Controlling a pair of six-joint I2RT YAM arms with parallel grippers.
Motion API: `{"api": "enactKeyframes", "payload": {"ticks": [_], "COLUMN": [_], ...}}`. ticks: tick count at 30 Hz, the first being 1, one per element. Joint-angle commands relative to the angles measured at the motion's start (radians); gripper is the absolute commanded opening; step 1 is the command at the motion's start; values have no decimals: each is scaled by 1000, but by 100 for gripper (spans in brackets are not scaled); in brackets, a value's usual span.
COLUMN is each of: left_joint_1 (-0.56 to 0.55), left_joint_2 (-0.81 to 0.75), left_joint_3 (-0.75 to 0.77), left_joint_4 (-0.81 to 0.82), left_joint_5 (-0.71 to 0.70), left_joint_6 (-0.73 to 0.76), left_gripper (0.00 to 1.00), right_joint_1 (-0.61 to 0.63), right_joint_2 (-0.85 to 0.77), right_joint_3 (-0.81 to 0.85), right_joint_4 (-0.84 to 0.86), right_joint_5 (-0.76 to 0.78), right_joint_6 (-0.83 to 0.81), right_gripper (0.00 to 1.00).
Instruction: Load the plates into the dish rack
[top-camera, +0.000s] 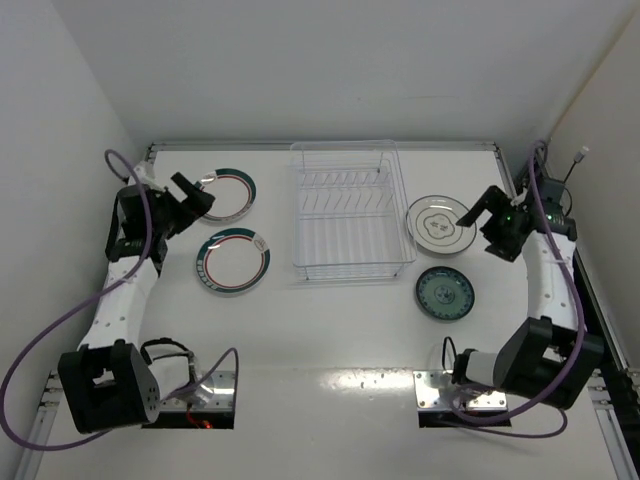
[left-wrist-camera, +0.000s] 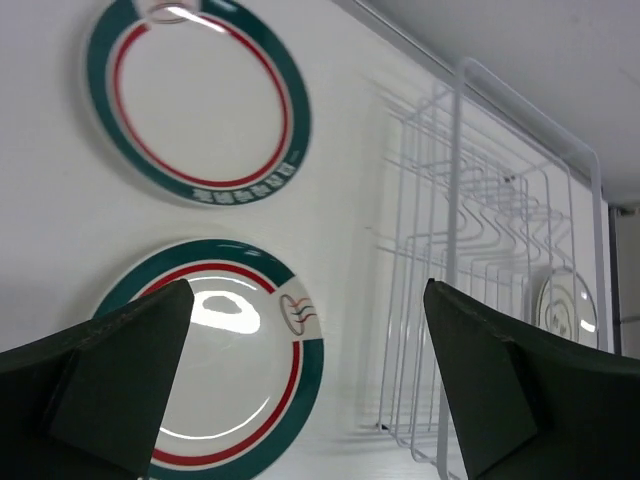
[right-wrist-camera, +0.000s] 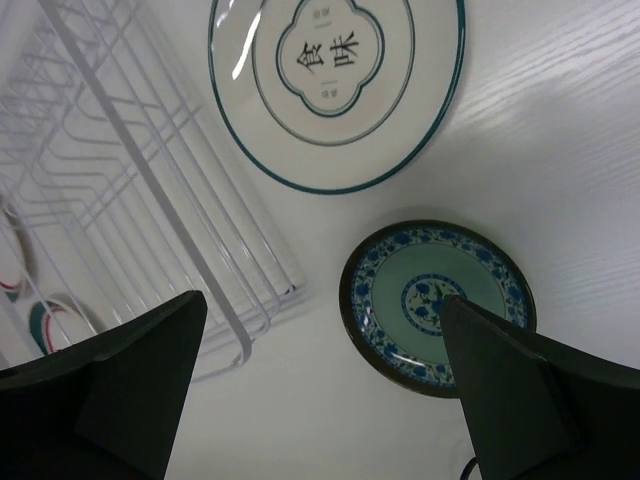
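Dish rack (top-camera: 350, 212): a clear-white wire basket standing at the middle of the table (top-camera: 330, 350), toward the far edge; its row of upright slot wires sits in the far half.
Plates and rack: all four plates lie flat on the table outside the rack, two on each side of it.
Far teal-rimmed plate (top-camera: 226, 193): left of the rack, white with a red ring, face up, apart from the rack.
Near teal-rimmed plate (top-camera: 233, 263): just in front of its twin, not touching it, near the rack's left front corner.
Grey-white plate (top-camera: 438, 224): just beside the rack's right side, with a dark drawing and characters in its centre.
Small patterned teal plate (top-camera: 444, 293): in front of the grey-white plate, separate from it, off the rack's right front corner.
Left gripper (top-camera: 197, 194): fingers spread wide and holding nothing, by the left edge of the far teal-rimmed plate; its wrist camera sees the near teal-rimmed plate between the fingers.
Right gripper (top-camera: 472, 215): fingers spread wide and holding nothing, at the right edge of the grey-white plate; it is above the plate, not touching it.
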Motion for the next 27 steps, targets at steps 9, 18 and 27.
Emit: {"api": "enactKeyframes", "payload": {"ticks": [9,18,27], "left_joint_1": [-87,-87,-87], "left_joint_2": [86,100,100], "left_joint_3": [-22,-12,-12], "left_joint_4": [65,74,74], "left_joint_5": [142,171,181], "left_joint_6": [108,117,117], "left_gripper": [100,100,100], "right_joint_1": [-219,-199,-190], "right_joint_2": [227,497,680], "right_joint_3": [39,76,107], "right_joint_4": [210,308,330], "right_joint_5": [-181,-207,-280], "right_joint_6": [126,176,189], "right_gripper": [100,91,73]}}
